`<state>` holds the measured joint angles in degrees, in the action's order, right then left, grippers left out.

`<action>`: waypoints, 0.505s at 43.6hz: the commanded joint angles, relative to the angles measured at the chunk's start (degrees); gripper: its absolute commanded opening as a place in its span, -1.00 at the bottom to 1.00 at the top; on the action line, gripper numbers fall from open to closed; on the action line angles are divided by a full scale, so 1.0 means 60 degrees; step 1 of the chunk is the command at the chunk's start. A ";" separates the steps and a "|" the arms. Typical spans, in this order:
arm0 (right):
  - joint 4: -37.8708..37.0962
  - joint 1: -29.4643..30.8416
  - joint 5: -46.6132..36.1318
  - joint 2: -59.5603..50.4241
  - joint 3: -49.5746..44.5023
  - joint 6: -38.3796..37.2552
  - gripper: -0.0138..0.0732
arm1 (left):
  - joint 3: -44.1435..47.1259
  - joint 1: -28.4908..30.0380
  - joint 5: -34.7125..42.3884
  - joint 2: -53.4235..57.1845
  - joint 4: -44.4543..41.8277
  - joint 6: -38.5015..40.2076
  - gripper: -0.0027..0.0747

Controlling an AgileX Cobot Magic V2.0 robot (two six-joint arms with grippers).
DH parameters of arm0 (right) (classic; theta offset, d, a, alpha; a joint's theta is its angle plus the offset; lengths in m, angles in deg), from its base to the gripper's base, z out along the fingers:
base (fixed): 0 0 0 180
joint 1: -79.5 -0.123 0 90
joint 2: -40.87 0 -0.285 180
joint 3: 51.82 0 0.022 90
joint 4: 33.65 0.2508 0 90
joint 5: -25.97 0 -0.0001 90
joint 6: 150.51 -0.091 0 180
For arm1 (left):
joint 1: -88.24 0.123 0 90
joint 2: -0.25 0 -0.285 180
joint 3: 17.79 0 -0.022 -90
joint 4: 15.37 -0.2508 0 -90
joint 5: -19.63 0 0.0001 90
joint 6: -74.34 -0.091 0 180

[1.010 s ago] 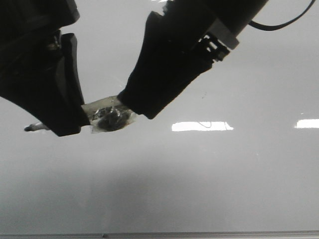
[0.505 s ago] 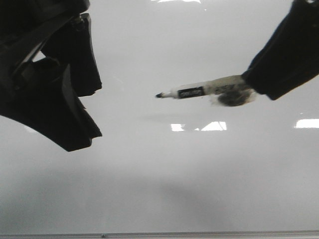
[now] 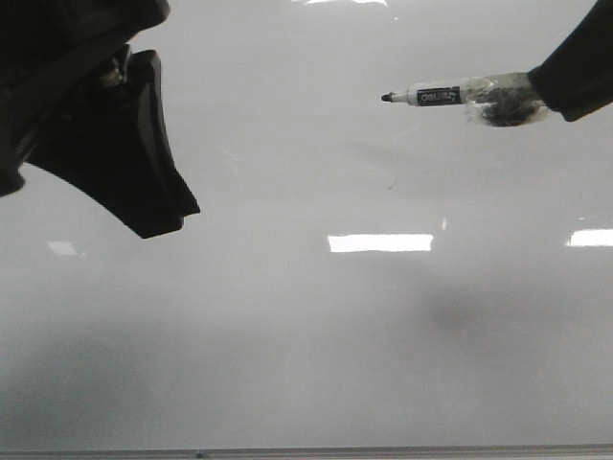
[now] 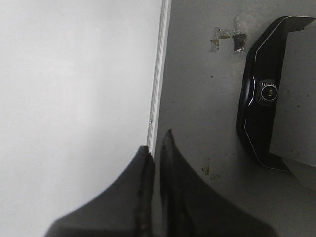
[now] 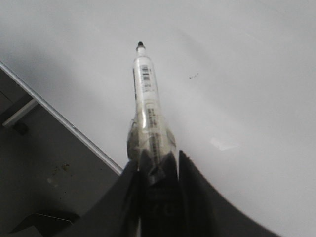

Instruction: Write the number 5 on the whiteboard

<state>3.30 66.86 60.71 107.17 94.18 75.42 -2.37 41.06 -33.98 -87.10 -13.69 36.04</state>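
The whiteboard [image 3: 316, 316] lies flat and fills the front view, its thin grey frame running along the near edge; no number 5 is on it yet, only a tiny dark speck toward the far right part. It is glossy, hard and stiff, so a pen tip will likely slide easily over it and light pressure should be enough.

The marker [image 3: 450, 96] hangs above the board's far right part, uncapped, its black tip pointing toward the left side and clear of the surface. It looks light and rigid, with clear tape wrapped around its rear end. The right gripper [image 5: 159, 170] pinches it at that taped rear, jaws pressed onto the barrel, as the right wrist view shows. A hold that far back gives reach, but the tip may wobble or pivot when pressed down.

The left gripper [image 4: 154, 148] sits over the board's left part, its fingers pressed together with nothing between them. Beyond the near edge lies a grey table [image 4: 197, 98].
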 commanded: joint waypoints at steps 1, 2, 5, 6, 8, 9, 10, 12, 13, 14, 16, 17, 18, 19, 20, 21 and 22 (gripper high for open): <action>0.0334 0.0059 -0.0473 -0.0179 0.0277 0.0007 -0.83 | -0.0314 -0.0056 0.0279 0.0341 0.0103 0.0091 -0.98; 0.0334 0.0059 -0.0473 -0.0179 0.0277 0.0007 -0.83 | -0.0314 -0.0056 0.0279 0.0341 0.0103 0.0091 -0.98; 0.0334 0.0059 -0.0492 -0.0179 0.0277 0.0007 -0.83 | -0.0314 -0.0056 0.0255 0.0341 0.0111 0.0091 -0.98; 0.0385 0.0059 -0.0517 -0.0170 0.0284 0.0007 -0.83 | -0.0314 -0.0056 0.0208 0.0341 0.0150 0.0091 -0.98; 0.0466 0.0059 -0.0604 -0.0116 0.0359 0.0007 -0.83 | -0.0314 -0.0056 0.0079 0.0341 0.0203 0.0091 -0.98; 0.0509 0.0059 -0.0622 -0.0056 0.0414 0.0007 -0.83 | -0.0314 -0.0056 -0.0039 0.0341 0.0247 0.0091 -0.98; 0.0567 0.0059 -0.0650 0.0023 0.0532 0.0007 -0.83 | -0.0314 -0.0056 -0.0141 0.0341 0.0301 0.0091 -0.98; 0.0627 0.0059 -0.0715 0.0251 0.0819 0.0007 -0.83 | -0.0314 -0.0056 -0.0351 0.0341 0.0421 0.0091 -0.98; 0.0641 0.0059 -0.0751 0.0419 0.1025 0.0007 -0.83 | -0.0295 -0.0056 -0.0381 0.0341 0.0469 0.0091 -0.98; 0.0641 0.0059 -0.0803 0.0557 0.1191 0.0007 -0.83 | -0.0279 -0.0056 -0.0381 0.0341 0.0545 0.0091 -0.98; 0.0648 0.0050 -0.0891 0.0918 0.1591 0.0007 -0.83 | -0.0234 -0.0056 -0.0318 0.0348 0.0738 0.0091 -0.98; 0.0648 0.0050 -0.0939 0.1026 0.1765 0.0007 -0.83 | -0.0234 -0.0056 -0.0295 0.0363 0.0845 0.0091 -0.98; 0.0648 0.0036 -0.0997 0.1304 0.2000 0.0007 -0.83 | -0.0234 -0.0056 -0.0273 0.0363 0.0905 0.0091 -0.98; 0.0648 0.0029 -0.1029 0.1471 0.2173 0.0007 -0.83 | -0.0234 -0.0056 -0.0228 0.0363 0.0990 0.0091 -0.98; 0.0648 0.0029 -0.1046 0.1688 0.2346 0.0007 -0.83 | -0.0234 -0.0056 -0.0172 0.0363 0.1076 0.0091 -0.98; 0.0648 0.0029 -0.1057 0.1849 0.2627 0.0007 -0.83 | -0.0234 -0.0056 -0.0140 0.0363 0.1100 0.0091 -0.98; 0.0648 0.0029 -0.1057 0.2057 0.2742 0.0007 -0.83 | -0.0234 -0.0056 -0.0069 0.0363 0.1120 0.0091 -0.98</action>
<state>5.28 66.86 57.75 117.13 105.54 75.32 -2.37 41.06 -36.81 -87.01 -9.10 36.04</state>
